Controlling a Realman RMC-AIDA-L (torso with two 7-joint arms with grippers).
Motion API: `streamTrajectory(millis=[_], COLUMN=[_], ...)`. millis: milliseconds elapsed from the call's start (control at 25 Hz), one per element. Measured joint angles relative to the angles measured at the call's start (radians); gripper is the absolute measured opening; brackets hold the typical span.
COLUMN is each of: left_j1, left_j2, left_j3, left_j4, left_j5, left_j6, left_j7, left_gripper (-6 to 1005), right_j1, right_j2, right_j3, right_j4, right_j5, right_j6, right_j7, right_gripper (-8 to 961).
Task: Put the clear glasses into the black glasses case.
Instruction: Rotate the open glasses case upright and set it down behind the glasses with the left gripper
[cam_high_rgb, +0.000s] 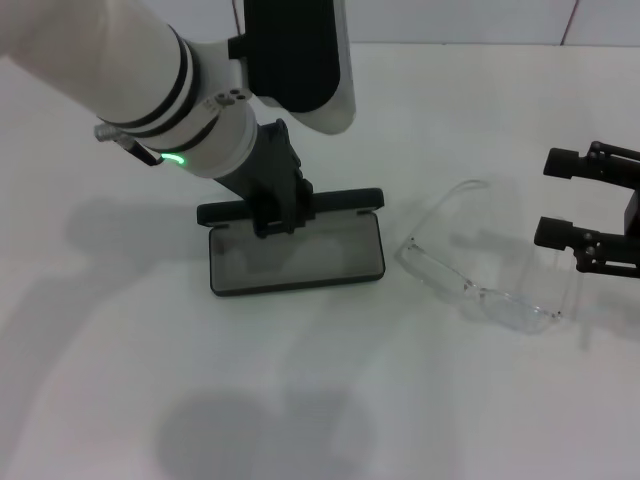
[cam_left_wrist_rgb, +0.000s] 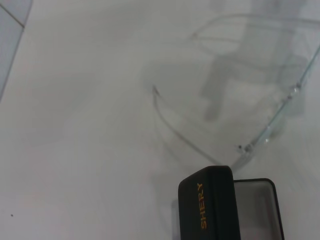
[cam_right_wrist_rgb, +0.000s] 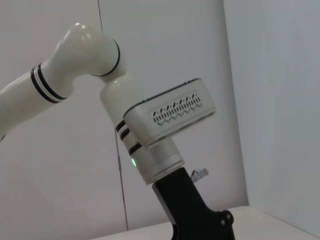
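Observation:
The black glasses case (cam_high_rgb: 296, 256) is held open in the air above the table's middle, its grey lining facing up and its lid (cam_high_rgb: 290, 207) raised along the far edge. My left gripper (cam_high_rgb: 276, 216) comes down from the upper left and is shut on that lid. The left wrist view shows the lid (cam_left_wrist_rgb: 207, 205) with orange "SHERY" lettering and the clear glasses (cam_left_wrist_rgb: 172, 129) beyond it. The clear glasses (cam_high_rgb: 497, 295) rest on the table to the right of the case, arms unfolded. My right gripper (cam_high_rgb: 556, 198) hangs open just right of the glasses, holding nothing.
The white table (cam_high_rgb: 120, 350) stretches bare to the left and front of the case. The right wrist view shows only my left arm (cam_right_wrist_rgb: 150, 135) against a pale wall. The left arm's thick white forearm (cam_high_rgb: 130, 70) overhangs the back left.

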Motion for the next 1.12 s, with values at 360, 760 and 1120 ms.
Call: streamTrajectory(millis=[360, 760, 1120], left_j1=[-0.009, -0.041, -0.046], left_j2=[-0.002, -0.004, -0.004], left_j3=[0.029, 0.038, 0.068], left_j4=[-0.036, -0.113, -0.111], left_j5=[0.048, 0.051, 0.032], left_j6=[-0.013, -0.061, -0.093], left_j7=[0.009, -0.035, -0.012], left_gripper=[206, 206, 208], right_j1=[0.001, 0.005, 0.006], right_j2=[0.0, 0.0, 0.0], right_j3=[0.0, 0.0, 0.0], right_j4=[0.0, 0.0, 0.0], right_j5=[0.001, 0.001, 0.001], right_j6=[0.0, -0.001, 0.002], right_j7=[-0.001, -0.001, -0.001], right_gripper=[738, 737, 736])
